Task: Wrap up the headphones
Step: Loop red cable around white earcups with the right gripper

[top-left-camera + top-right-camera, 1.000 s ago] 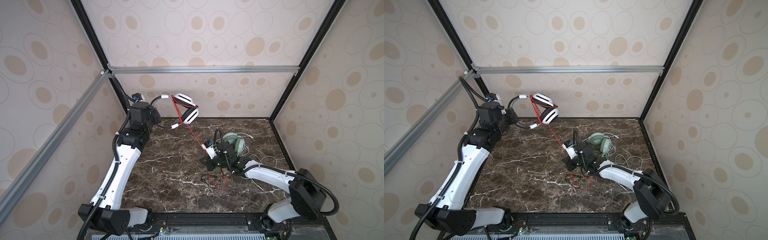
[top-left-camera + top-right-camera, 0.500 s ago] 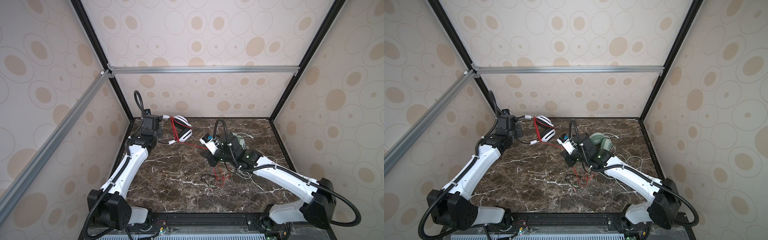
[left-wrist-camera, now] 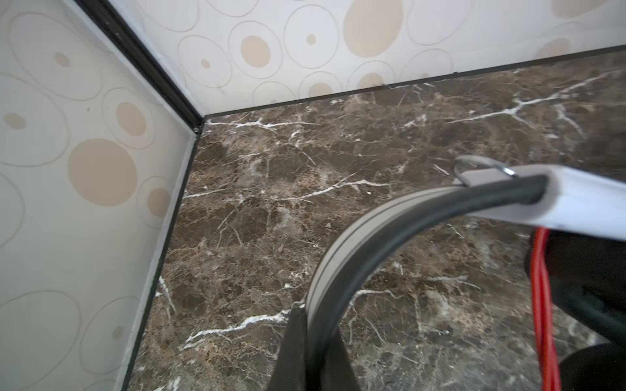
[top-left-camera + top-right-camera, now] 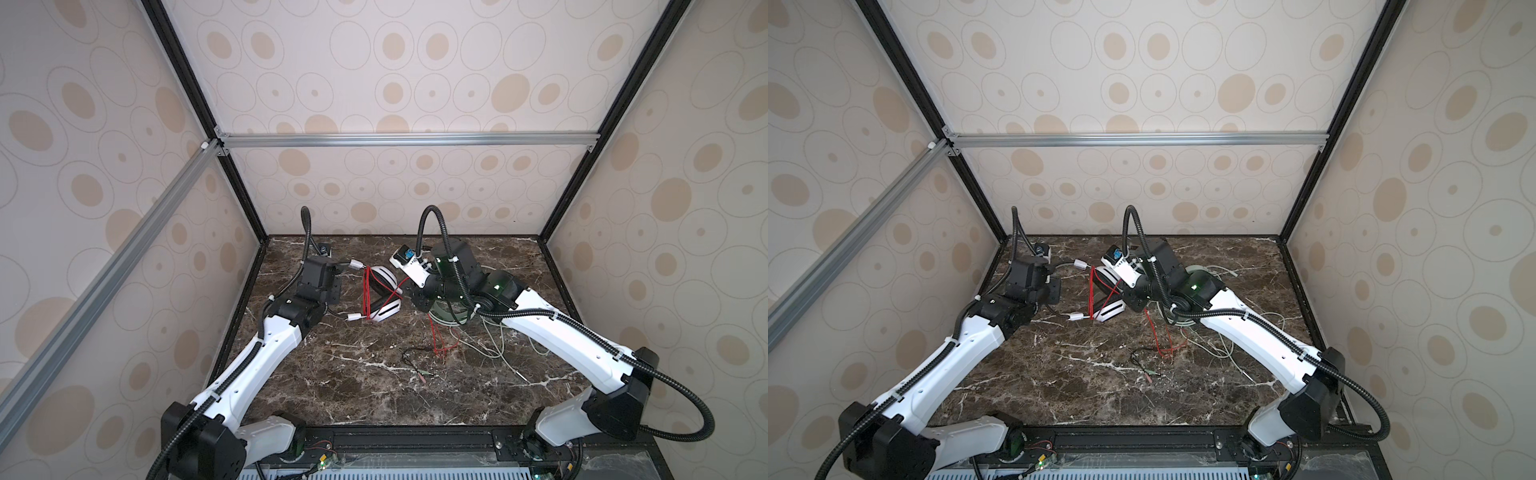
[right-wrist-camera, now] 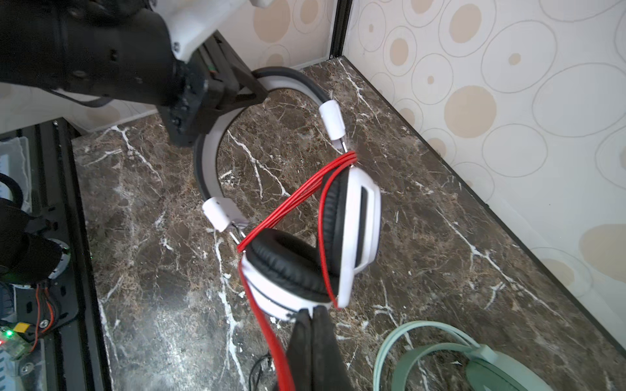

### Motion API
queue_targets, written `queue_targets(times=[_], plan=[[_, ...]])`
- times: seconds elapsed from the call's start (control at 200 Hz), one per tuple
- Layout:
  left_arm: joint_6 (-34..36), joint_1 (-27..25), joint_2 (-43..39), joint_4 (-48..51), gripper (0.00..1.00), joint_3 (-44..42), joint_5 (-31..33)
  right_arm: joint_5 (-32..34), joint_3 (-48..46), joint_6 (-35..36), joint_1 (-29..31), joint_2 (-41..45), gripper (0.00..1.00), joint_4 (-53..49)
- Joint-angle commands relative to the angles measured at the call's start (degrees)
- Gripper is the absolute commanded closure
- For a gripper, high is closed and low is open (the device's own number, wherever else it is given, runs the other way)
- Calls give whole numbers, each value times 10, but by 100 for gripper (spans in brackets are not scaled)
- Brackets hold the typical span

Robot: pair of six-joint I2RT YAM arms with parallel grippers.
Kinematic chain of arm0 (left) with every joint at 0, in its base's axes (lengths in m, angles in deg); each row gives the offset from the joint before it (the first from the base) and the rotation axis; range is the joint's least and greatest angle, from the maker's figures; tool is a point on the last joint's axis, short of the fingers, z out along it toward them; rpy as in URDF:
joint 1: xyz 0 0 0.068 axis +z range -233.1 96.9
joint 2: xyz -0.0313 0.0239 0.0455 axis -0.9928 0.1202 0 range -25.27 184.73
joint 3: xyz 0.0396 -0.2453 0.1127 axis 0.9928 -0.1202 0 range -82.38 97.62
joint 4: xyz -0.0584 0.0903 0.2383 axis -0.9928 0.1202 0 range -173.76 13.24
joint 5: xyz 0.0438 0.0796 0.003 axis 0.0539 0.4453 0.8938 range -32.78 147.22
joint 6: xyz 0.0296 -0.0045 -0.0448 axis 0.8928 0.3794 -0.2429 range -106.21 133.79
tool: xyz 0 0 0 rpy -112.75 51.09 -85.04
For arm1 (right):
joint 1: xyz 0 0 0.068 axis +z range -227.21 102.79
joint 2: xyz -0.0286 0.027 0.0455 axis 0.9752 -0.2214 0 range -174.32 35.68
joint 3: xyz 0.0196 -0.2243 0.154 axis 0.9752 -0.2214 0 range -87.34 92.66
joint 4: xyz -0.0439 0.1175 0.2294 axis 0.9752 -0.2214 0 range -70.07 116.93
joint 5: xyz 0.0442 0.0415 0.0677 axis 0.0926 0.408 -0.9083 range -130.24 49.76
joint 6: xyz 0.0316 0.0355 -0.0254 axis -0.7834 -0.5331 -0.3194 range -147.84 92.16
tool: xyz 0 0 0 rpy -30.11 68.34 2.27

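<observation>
The white headphones (image 4: 384,291) (image 4: 1108,291) with black ear pads lie low over the marble at the back left. My left gripper (image 4: 337,291) (image 3: 313,325) is shut on their headband (image 3: 372,230). The red cable (image 5: 298,193) runs in several strands across the yokes above the two cups. One strand passes down along my right gripper (image 4: 409,296) (image 5: 313,313), which is shut right under the lower cup (image 5: 288,281). The slack cable (image 4: 436,345) hangs to the table below it. The mint-green headphones (image 4: 449,322) (image 5: 440,355) lie under my right wrist.
A pale green cable (image 4: 498,349) sprawls over the marble at the right. A thin black lead with plugs (image 4: 411,363) lies near the middle. The back wall and the left wall meet close behind the left gripper (image 3: 196,125).
The left arm has lowered the white headphones from high in the air down to the table. The right gripper has moved back and left, up to the ear cups.
</observation>
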Motion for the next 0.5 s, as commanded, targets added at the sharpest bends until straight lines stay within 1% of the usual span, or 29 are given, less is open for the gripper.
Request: queue_targets(times=[0.0, 0.1, 0.18, 0.28, 0.365, 0.495], plan=[[38, -2, -46, -20, 100, -17, -142, 21, 28, 47, 4, -9, 98, -31], [42, -4, -63, -12, 100, -25, -235, 20, 43, 64, 3, -21, 96, -30], [44, -5, -72, 2, 100, -28, -286, 35, 59, 70, 4, -36, 95, -35], [37, -9, -95, 6, 100, -32, -310, 41, 71, 81, 3, -49, 94, -36], [27, -11, -109, 11, 100, -31, -331, 40, 75, 76, -3, -59, 93, -34], [9, -12, -126, 10, 100, -30, -358, 29, 69, 27, -30, -71, 93, -12]])
